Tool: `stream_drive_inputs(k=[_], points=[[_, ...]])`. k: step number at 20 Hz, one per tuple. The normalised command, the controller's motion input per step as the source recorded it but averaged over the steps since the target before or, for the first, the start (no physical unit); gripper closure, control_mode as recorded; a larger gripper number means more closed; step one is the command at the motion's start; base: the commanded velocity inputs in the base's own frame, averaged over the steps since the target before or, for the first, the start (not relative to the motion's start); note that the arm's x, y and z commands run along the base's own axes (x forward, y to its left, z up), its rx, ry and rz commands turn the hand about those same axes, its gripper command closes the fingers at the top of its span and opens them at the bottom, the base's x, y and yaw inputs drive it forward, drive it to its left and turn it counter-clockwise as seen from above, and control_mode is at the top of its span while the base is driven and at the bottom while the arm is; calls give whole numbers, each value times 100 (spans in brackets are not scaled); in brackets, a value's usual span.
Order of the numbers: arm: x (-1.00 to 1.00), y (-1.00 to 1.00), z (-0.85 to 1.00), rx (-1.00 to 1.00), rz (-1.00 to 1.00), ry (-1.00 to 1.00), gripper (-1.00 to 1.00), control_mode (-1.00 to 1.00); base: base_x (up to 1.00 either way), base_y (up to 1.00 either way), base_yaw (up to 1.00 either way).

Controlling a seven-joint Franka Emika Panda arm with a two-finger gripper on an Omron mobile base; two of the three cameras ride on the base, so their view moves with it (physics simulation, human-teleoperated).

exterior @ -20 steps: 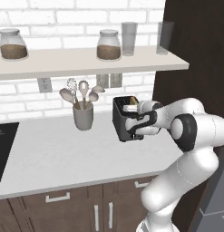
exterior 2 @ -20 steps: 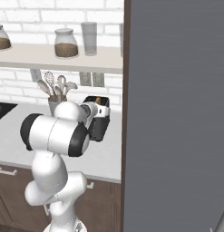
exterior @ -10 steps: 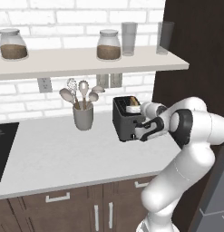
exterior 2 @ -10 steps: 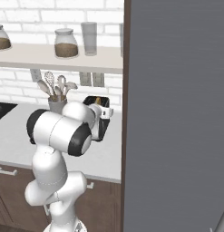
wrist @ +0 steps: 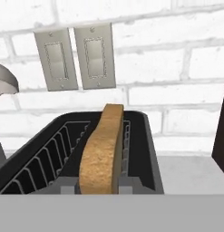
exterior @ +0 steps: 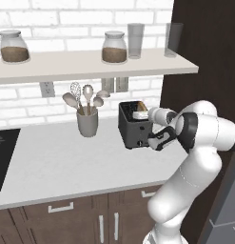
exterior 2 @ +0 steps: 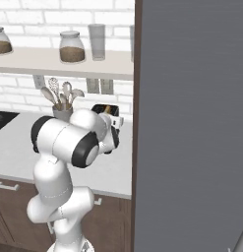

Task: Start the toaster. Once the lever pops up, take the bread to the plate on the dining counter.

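Observation:
The dark toaster stands on the light worktop by the brick wall. My gripper reaches over its top from the right. In the hand view the tan bread stands upright in the toaster's slot. The two fingertips press on the slice's lower part from both sides, so the gripper is shut on the bread. From the right base view my arm covers most of the toaster. The plate and the dining counter are out of view.
A grey utensil holder stands left of the toaster. A shelf with jars and glasses hangs above. A tall dark cabinet closes the right side. A black cooktop lies at far left. Wall switch plates sit behind the toaster.
The jaws have gone from wide open to shut on the slice. The hand has eased a little to the right over the toaster's top.

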Motion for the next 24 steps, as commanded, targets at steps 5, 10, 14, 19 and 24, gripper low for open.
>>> stream_drive_inputs(k=[5, 10, 14, 19, 24], points=[[0, 19, 16, -4, -1, 0, 100, -100, 0, 0, 0], [3, 30, 36, -6, -5, 0, 100, -100, 0, 0, 0], [0, 3, 46, 0, -8, 0, 100, -100, 0, 0, 0], [0, 2, 69, 0, -10, 4, 100, -100, 0, 0, 0], [-3, 25, 65, -4, -10, 4, 100, -100, 0, 0, 0]])
